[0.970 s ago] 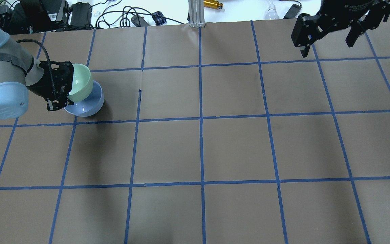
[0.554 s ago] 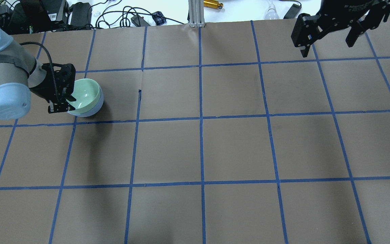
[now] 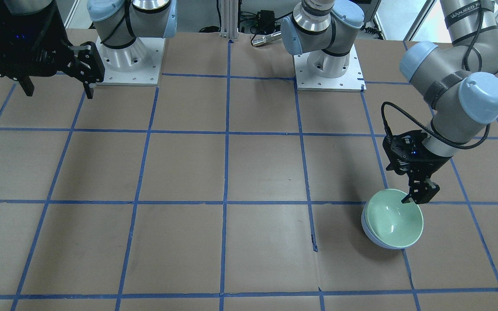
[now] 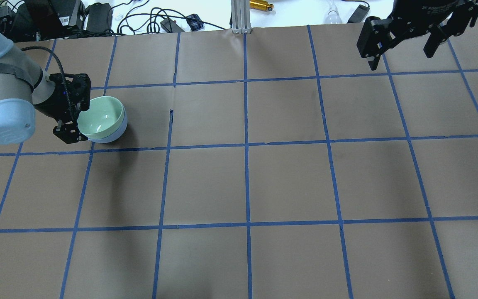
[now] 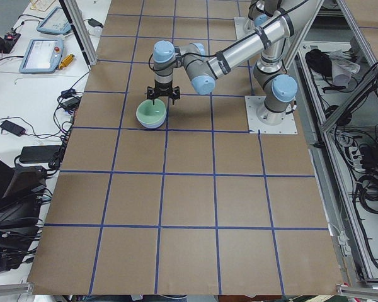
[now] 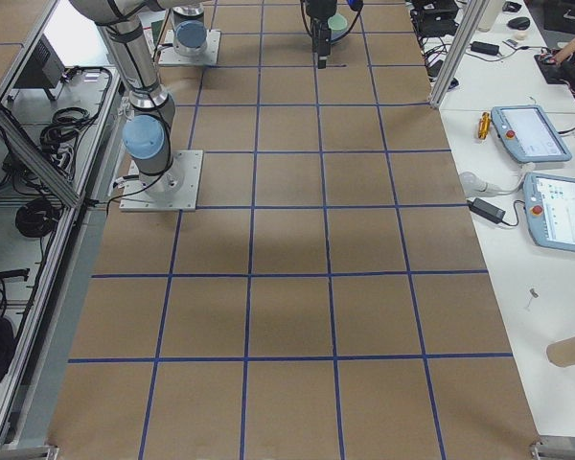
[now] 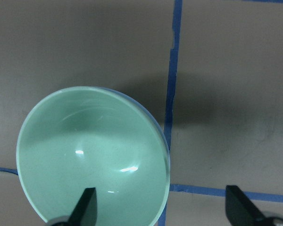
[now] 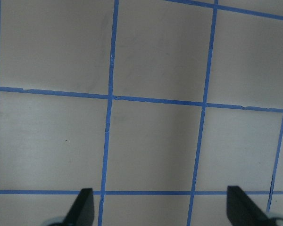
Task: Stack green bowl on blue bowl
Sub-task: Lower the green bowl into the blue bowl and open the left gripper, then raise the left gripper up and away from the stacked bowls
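The pale mint-green bowl (image 4: 100,116) sits upright, nested inside the pale blue bowl (image 4: 115,133) on the table's left side. Only the blue bowl's outer wall shows around it. Both also show in the front view, green bowl (image 3: 394,218) inside blue bowl (image 3: 369,229). My left gripper (image 4: 74,120) is open at the bowls' near rim and holds nothing. In the left wrist view, one fingertip (image 7: 87,207) is over the green bowl (image 7: 92,155) and the other is outside it. My right gripper (image 4: 401,56) is open and empty, high at the far right.
The table (image 4: 247,182) is brown paper with a grid of blue tape. Cables, power bricks and an aluminium post (image 4: 241,16) lie beyond the far edge. The two arm bases (image 3: 327,65) stand on the robot's side.
The green bowl, held tilted above the blue bowl, went down into it and now sits level. My left gripper has let go, opened and drawn back slightly. The right arm has not moved.
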You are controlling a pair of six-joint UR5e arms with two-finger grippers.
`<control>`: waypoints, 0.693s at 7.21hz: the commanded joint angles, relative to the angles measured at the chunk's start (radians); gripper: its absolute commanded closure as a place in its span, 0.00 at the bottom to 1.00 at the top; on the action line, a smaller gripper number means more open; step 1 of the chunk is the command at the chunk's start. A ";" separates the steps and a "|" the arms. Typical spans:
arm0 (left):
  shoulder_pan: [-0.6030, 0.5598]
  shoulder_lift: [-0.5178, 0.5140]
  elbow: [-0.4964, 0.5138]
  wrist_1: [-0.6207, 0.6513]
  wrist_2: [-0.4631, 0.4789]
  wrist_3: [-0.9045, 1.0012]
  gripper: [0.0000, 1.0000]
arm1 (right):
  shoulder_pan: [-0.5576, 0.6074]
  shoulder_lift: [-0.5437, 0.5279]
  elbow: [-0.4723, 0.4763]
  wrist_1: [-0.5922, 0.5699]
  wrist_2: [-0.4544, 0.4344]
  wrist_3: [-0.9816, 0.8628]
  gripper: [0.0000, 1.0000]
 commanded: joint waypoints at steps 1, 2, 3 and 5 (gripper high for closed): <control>-0.074 0.040 0.093 -0.144 0.010 -0.244 0.00 | 0.000 0.000 0.000 0.000 0.000 0.000 0.00; -0.101 0.041 0.183 -0.300 0.007 -0.426 0.00 | 0.000 0.000 0.000 0.000 0.000 0.000 0.00; -0.131 0.049 0.250 -0.425 -0.001 -0.534 0.00 | 0.000 0.000 0.000 0.000 0.000 0.000 0.00; -0.219 0.095 0.278 -0.456 0.008 -0.776 0.00 | 0.000 0.000 0.000 0.000 0.000 0.000 0.00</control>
